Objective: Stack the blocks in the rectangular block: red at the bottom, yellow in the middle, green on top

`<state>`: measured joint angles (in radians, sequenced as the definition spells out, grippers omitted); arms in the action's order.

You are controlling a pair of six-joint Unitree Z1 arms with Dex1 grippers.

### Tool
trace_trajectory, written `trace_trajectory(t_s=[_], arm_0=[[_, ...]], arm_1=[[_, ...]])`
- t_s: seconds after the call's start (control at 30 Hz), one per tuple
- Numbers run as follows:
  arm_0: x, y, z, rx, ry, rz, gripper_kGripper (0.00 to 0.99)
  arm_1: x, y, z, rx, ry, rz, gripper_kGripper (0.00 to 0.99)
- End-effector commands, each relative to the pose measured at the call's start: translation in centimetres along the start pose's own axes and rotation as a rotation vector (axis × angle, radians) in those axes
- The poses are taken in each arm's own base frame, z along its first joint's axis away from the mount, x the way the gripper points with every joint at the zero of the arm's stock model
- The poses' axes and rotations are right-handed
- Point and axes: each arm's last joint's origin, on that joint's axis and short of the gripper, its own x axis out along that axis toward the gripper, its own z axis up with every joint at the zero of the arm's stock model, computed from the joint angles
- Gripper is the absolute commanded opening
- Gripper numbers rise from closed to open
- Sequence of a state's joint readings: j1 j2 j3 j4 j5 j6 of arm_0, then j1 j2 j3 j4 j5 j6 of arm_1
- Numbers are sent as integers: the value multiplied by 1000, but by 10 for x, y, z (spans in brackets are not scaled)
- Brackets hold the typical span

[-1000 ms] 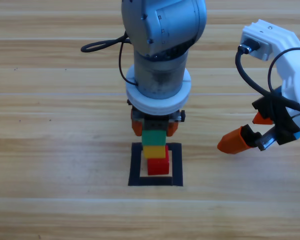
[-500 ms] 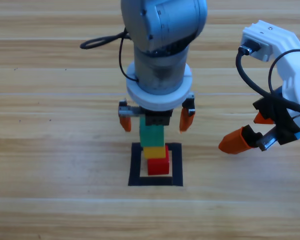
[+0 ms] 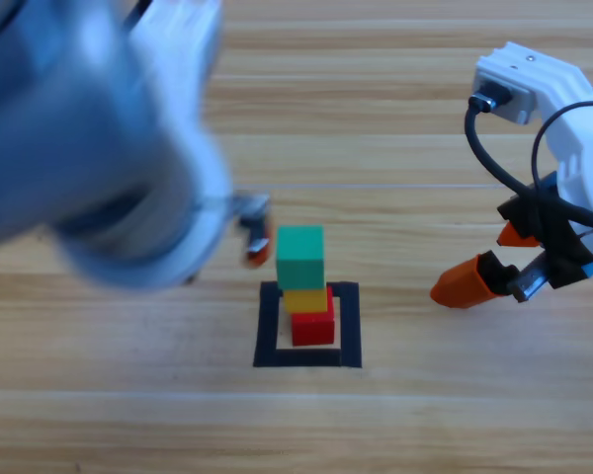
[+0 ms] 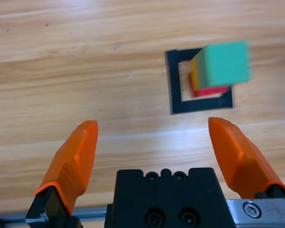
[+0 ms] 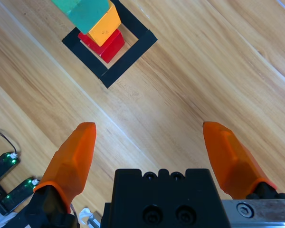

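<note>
Stacking looks finished: green (image 3: 300,258) sits on yellow (image 3: 305,299) on red (image 3: 313,326), all inside the rectangular block (image 3: 268,326). The left gripper (image 4: 154,145), jaws wide apart and empty, has the tower at about one o'clock in its wrist view and is nearer it than the right gripper (image 5: 153,154), also spread empty, waiting at three o'clock. Half a second ago the left arm stood straight over the tower; it has since swung off toward ten o'clock.

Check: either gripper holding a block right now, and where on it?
Nothing held. Left gripper and right gripper are both open and clear of the green cube topping the stack.
</note>
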<state>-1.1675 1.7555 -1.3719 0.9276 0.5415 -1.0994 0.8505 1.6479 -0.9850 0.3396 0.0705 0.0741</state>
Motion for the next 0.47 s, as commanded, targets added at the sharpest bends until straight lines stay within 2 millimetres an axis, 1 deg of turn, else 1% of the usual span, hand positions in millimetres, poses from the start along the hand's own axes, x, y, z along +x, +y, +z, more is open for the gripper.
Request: trace_trajectory(t_s=[0.03,0.13,0.37,0.47], arm_0=[[-27,58,-20,3,-73,-100,990],[-28,68,-24,7,-85,-109,990],[-22,75,-32,23,-87,-109,990],[-22,84,-36,25,-95,-123,990]], arm_1=[[-12,-3,-3,-5,-35,2,985],[-12,-3,-3,-6,-35,2,985],[-12,-3,-4,-6,-32,2,985],[-12,-4,-4,-5,-33,0,985]])
